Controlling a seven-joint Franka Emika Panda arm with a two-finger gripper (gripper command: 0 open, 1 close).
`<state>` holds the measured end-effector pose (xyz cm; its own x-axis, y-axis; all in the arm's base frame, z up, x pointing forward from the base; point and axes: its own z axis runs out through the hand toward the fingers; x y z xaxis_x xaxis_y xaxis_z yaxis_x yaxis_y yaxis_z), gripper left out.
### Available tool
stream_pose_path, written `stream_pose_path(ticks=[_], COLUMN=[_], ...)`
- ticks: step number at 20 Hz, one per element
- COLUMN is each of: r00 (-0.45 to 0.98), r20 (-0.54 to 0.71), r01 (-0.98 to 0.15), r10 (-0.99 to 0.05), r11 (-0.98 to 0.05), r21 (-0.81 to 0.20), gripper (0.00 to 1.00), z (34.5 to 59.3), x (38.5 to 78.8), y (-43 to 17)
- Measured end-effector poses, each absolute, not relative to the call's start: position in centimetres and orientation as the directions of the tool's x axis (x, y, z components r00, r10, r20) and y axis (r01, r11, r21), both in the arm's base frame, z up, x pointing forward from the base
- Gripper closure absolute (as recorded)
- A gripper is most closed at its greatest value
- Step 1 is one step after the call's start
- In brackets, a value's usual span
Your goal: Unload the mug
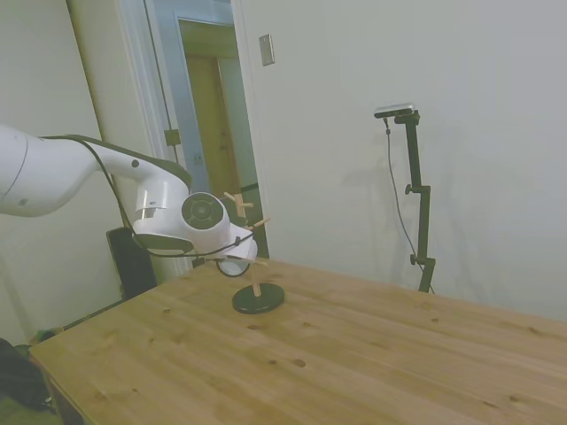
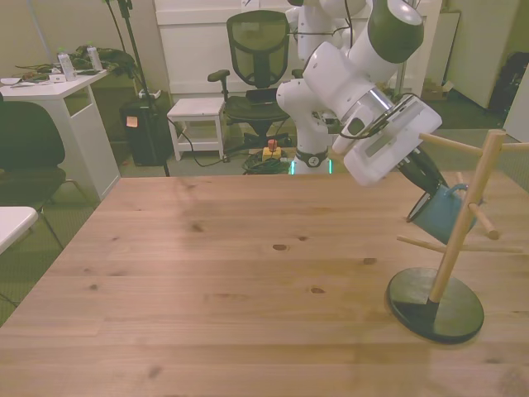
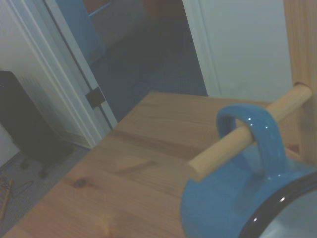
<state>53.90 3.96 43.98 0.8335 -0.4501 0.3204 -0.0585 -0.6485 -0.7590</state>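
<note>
Mug on peg, at gripper.

**Arm appearance**

White glossy arm, rounded link shells, dark grey bands at joints. Round cap with concentric ring on wrist joint. Thin black cable runs along the outside. Flat white boxy module at the wrist, grey slot on its face.

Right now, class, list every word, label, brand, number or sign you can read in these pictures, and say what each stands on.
None can be read.
The mug shows plain blue enamel, no print.
The peg stand is bare wood on a black base.
The orange tag on the dark bin is too small to read.
The bottles on the white desk have labels too blurred to read.
</note>
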Motion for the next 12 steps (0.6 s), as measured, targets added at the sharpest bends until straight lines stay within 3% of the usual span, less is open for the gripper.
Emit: stream_pose_path(ticks=[12], r00=[0.823], r20=[0.342], r01=[-0.039], r10=[-0.453], r11=[-0.646], r21=[-0.762], gripper=[1.0], z=[44.9], x=[51.7], y=[3.5])
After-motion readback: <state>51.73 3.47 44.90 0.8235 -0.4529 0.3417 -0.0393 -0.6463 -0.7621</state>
